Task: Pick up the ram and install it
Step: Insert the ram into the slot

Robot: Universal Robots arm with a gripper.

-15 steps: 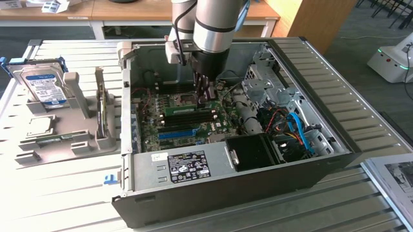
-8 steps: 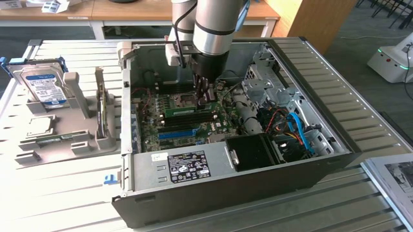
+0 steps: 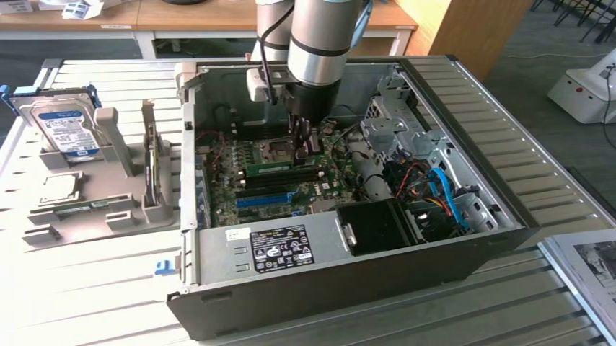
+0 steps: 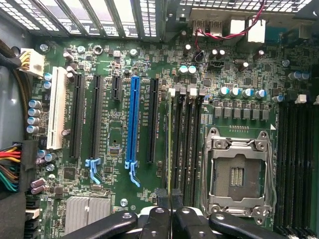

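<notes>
The ram (image 4: 169,144) appears edge-on as a thin green-yellow line along the leftmost of the black memory slots (image 4: 187,134) on the motherboard (image 4: 114,74). My gripper (image 4: 169,196) is shut on the ram, with both black fingertips pressed against its near end. In the exterior view the ram (image 3: 270,167) is a green strip standing on edge low on the board. There my gripper (image 3: 306,148) reaches down into the open computer case (image 3: 288,249) and holds the ram's end on the exterior view's right. I cannot tell whether the ram is fully seated.
The empty CPU socket (image 4: 238,172) lies beside the memory slots, and a long blue slot (image 4: 132,124) sits on their other side. Cables and a drive cage (image 3: 405,130) crowd the case at the exterior view's right. A hard drive (image 3: 66,130) stands in a grey holder outside.
</notes>
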